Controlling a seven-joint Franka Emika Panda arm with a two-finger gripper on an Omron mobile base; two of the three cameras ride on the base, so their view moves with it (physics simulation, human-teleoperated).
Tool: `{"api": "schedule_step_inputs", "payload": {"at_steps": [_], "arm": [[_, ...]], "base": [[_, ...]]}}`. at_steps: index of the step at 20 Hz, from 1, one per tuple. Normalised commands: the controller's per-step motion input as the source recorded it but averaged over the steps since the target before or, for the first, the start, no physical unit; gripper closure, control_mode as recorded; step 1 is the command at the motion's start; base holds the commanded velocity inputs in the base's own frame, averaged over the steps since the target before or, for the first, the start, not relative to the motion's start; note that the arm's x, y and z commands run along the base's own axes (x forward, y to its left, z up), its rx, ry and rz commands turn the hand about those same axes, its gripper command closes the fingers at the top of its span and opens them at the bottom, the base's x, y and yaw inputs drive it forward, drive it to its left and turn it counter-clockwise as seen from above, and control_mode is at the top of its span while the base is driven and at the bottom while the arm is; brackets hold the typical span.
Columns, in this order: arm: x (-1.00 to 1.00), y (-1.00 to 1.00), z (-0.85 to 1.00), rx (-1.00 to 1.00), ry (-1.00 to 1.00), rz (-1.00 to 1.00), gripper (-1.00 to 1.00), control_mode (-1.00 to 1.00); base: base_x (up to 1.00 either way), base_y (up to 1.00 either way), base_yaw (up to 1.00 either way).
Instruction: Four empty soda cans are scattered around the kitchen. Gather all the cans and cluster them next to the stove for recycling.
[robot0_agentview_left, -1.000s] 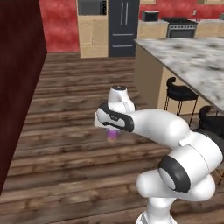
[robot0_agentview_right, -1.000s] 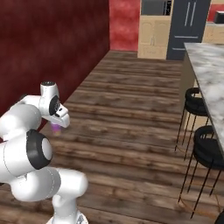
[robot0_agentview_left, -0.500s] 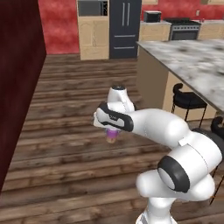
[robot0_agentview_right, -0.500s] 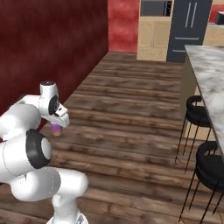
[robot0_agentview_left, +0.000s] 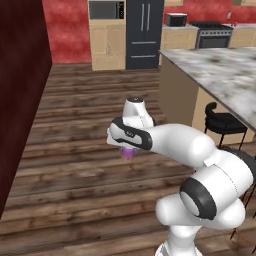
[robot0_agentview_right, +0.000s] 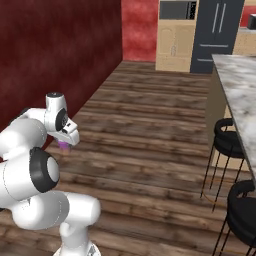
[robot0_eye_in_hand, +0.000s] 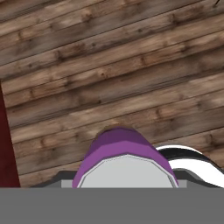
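Since the earlier frames the whole scene has slid and swung in both base views, the marble-topped grey and white kitchen island (robot0_agentview_left: 220, 75) drawing nearer and the far cabinets shifting across, so the base is driving; the arm's pose and what it carries look unchanged against the robot's body.

Under the hand, the two-finger gripper (robot0_agentview_left: 129, 151) is clamped on the small purple soda can with a silver top (robot0_agentview_left: 129, 152), which hangs below the white wrist over the brown wooden plank floor (robot0_agentview_left: 75, 150), well to the left of the island. From the right base camera the can (robot0_agentview_right: 63, 145) shows as a purple tip beneath the gripper (robot0_agentview_right: 64, 144), close to the dark red wall (robot0_agentview_right: 55, 50). From the hand camera the can (robot0_eye_in_hand: 124, 157) sits right at the bottom, its purple shoulder and silver end (robot0_eye_in_hand: 127, 173) towards the lens, with floor planks behind; the grey fingers show on both sides of it.

Beyond the far end of the island stands the wide black gas stove with a steel front (robot0_agentview_left: 212, 34), well apart from the can. Left of the stove is a tall dark double-door fridge (robot0_agentview_left: 145, 32) and a pale wood cabinet holding a built-in black oven (robot0_agentview_left: 106, 10). Black round bar stools (robot0_agentview_left: 222, 120) stand against the island's near side.
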Motion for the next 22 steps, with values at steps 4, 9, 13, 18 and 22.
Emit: {"api": "schedule_step_inputs", "payload": {"at_steps": [4,9,13,18,22], "arm": [[0.0,0.0,0.0,0.0,0.0,0.0,1.0,1.0],[0.0,0.0,0.0,0.0,0.0,0.0,1.0,1.0],[0.0,0.0,0.0,0.0,0.0,0.0,1.0,1.0],[0.0,0.0,0.0,0.0,0.0,0.0,1.0,1.0],[0.0,0.0,0.0,0.0,0.0,0.0,1.0,1.0]], "base": [[0.51,-0.19,0.0],[0.48,-0.18,0.0],[0.47,-0.17,0.0],[0.47,-0.16,0.0],[0.47,-0.16,0.0]]}}
